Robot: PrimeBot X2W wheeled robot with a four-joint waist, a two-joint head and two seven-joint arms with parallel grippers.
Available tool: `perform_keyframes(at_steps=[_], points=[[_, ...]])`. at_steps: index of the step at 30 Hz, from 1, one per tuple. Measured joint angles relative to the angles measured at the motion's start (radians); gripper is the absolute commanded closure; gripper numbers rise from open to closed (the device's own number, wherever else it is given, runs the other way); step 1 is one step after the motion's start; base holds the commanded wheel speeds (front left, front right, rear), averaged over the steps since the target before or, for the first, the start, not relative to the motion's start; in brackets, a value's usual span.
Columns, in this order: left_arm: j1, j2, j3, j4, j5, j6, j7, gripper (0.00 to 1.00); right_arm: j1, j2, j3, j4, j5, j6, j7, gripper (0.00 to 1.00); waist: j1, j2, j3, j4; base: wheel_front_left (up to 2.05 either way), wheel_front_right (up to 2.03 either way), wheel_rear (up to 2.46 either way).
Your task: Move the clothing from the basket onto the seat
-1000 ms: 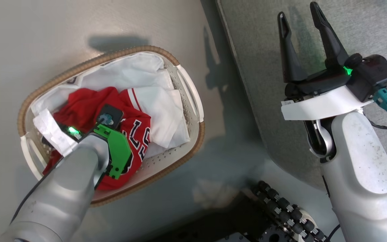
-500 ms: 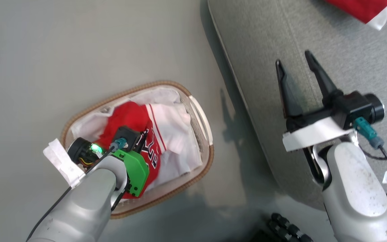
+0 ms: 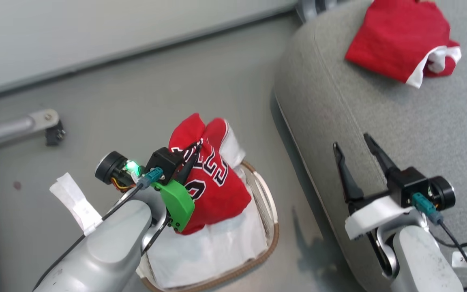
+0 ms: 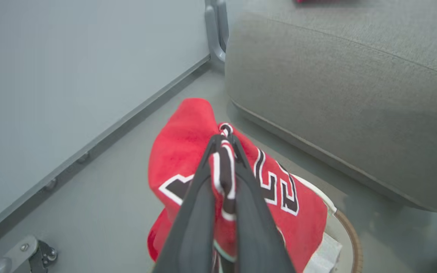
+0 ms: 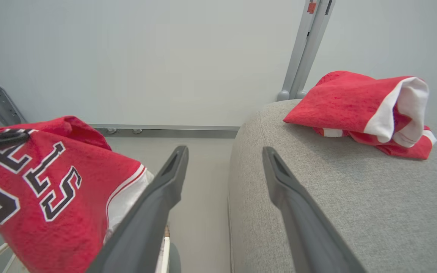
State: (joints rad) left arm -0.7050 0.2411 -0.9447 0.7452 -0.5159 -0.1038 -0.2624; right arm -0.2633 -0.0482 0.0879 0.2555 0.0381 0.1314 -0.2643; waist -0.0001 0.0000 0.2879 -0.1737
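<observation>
Above the basket [image 3: 272,239], the jersey [image 3: 213,182] hung from the left gripper [image 4: 224,138]. Its two dark fingers were pressed together on a bunched fold of red cloth with white piping. The jersey draped to either side of the fingers as a slack, rounded bundle. The fabric looked matte and slightly fuzzy, bright red, with block characters in black outlined in white and a white-and-red striped edge on the seat side. Its lower edge overlapped the liner [image 3: 217,247] in the head view; contact could not be judged.

The basket was oval, with a tan woven rim, a perforated white wall and a creased white cloth liner. It stood on the smooth grey floor [image 3: 136,101] just beside the seat [image 3: 379,121].

The seat was a large grey cushion in coarse woven fabric, with a rounded corner and a stitched seam running near its edge. The plain red garment [image 3: 399,44] lay crumpled on the seat's top near the far corner, with white trim folded outward at one end.

The right gripper [image 3: 350,140] was over the seat's near edge, fingers spread wide with nothing between them.

A pale flat wall [image 5: 127,57] with a grey baseboard stood behind.
</observation>
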Motion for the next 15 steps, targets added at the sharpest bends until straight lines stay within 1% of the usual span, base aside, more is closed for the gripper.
perform_keyframes(at_steps=[6, 11, 15], points=[[-0.004, 0.031, 0.031, -0.115, 0.051, 0.003, 0.0, 1.0, 0.053, 0.0, 0.024, 0.024, 0.001, 0.0, 0.0, 0.0, 0.0, 0.0, -0.128, 0.032, 0.0, 0.0, 0.0], [-0.08, 0.049, 0.043, -0.163, 0.078, -0.001, 0.0, 1.0, 0.067, 0.0, 0.057, 0.034, 0.006, 0.0, 0.0, 0.0, 0.0, 0.0, -0.219, 0.055, 0.0, 0.0, 0.0], [-0.131, 0.055, 0.062, -0.194, 0.081, -0.002, -0.002, 1.0, 0.066, -0.001, 0.091, 0.035, 0.017, 0.0, 0.0, 0.0, 0.0, 0.0, -0.271, 0.07, 0.0, 0.0, 0.0]])
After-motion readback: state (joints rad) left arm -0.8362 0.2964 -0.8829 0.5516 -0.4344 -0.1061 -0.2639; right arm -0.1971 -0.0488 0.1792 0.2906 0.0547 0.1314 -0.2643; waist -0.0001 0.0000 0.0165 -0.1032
